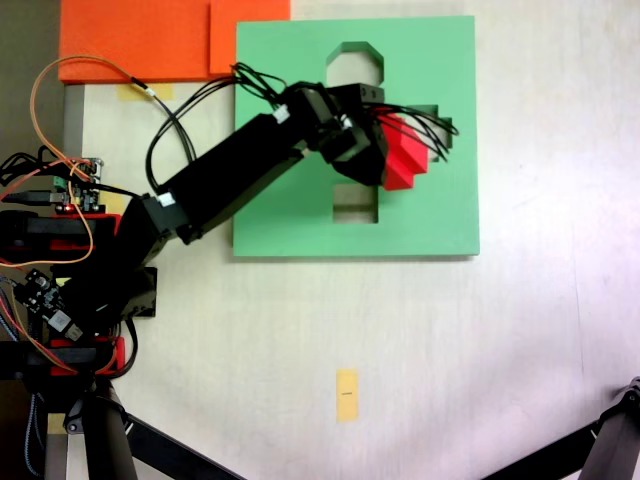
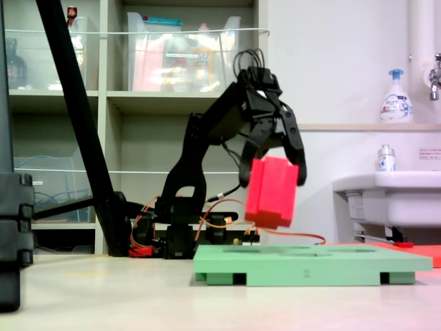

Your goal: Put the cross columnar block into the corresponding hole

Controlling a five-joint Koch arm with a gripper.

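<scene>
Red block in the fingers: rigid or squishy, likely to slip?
The red block looks like matte foam, so probably light and slightly squishy. It hangs tilted in the gripper above the green board, so it may pivot. Its flat faces make rolling unlikely.

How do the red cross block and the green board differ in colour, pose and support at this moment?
The cross columnar block is bright red and the green board is pale green. The block hangs tilted in the gripper, clear of the board, which lies flat on the table. The block is solid, the board has cutouts.
</scene>
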